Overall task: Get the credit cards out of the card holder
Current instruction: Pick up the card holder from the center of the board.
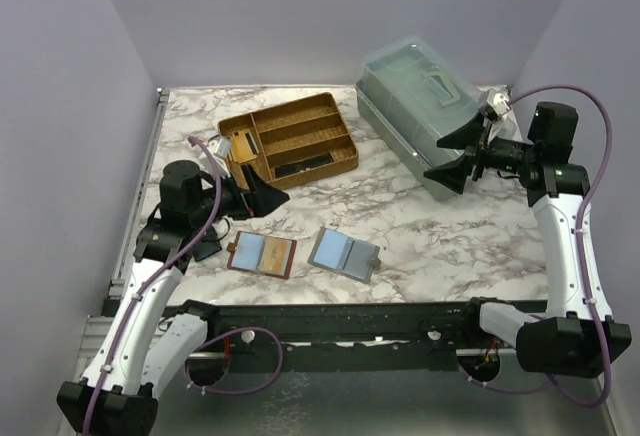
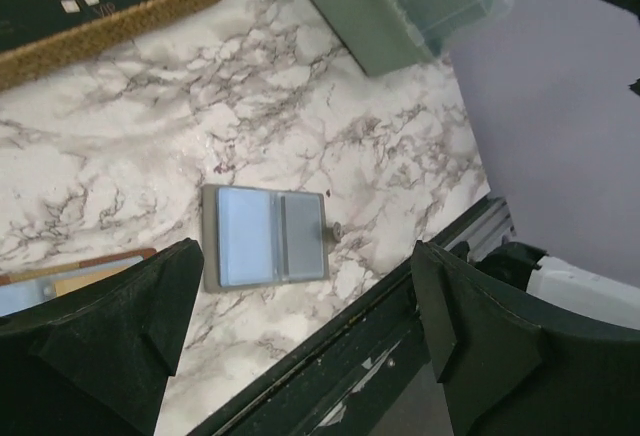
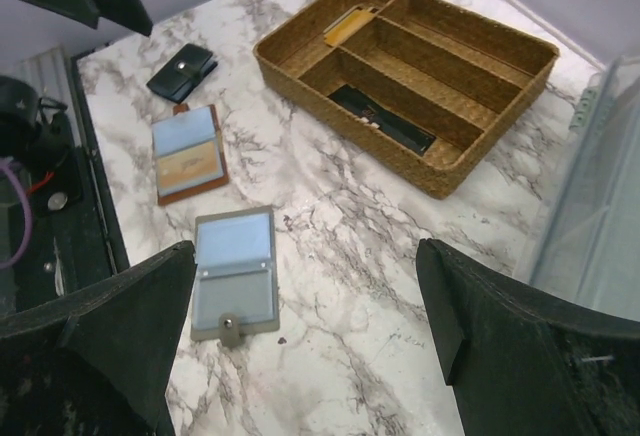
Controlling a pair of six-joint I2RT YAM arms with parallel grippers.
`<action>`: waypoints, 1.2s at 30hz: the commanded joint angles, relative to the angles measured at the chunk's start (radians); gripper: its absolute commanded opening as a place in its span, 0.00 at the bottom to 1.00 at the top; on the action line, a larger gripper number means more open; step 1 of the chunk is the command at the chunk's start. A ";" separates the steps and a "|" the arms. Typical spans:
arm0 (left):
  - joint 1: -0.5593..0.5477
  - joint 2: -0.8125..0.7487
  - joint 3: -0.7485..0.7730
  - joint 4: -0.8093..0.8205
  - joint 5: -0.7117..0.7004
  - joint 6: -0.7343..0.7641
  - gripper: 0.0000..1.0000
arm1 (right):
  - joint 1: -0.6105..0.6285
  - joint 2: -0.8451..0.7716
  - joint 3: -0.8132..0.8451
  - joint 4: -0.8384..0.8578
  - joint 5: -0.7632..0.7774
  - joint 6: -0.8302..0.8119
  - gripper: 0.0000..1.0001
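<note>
The closed black card holder is seen on the desk beside a brown holder, with the credit cards hidden. The left hand and right hand are held spread, empty. It is judged light and floppy, best pinched at its strap tab.

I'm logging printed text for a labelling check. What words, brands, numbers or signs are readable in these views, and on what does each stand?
"VIP": pale letters on the long black bar lying in the wicker tray, seen in the left wrist view; the middle letter is faint.
Fainter lettering above it on the same bar: too blurred to read.
Nothing else in any view carries text that can be read.
</note>
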 commanded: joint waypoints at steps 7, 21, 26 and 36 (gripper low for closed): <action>-0.339 0.065 -0.085 -0.109 -0.360 0.017 0.90 | -0.002 0.001 -0.080 -0.242 -0.168 -0.400 0.99; -0.451 0.170 -0.152 -0.192 -0.904 -0.167 0.84 | 0.195 0.056 -0.187 -0.217 -0.055 -0.451 0.99; -0.243 0.115 -0.137 -0.201 -1.026 -0.121 0.84 | 0.288 0.071 -0.232 -0.112 -0.028 -0.384 0.99; 0.106 0.275 -0.091 -0.172 -0.936 -0.092 0.78 | 0.322 0.048 -0.294 -0.034 -0.056 -0.338 0.99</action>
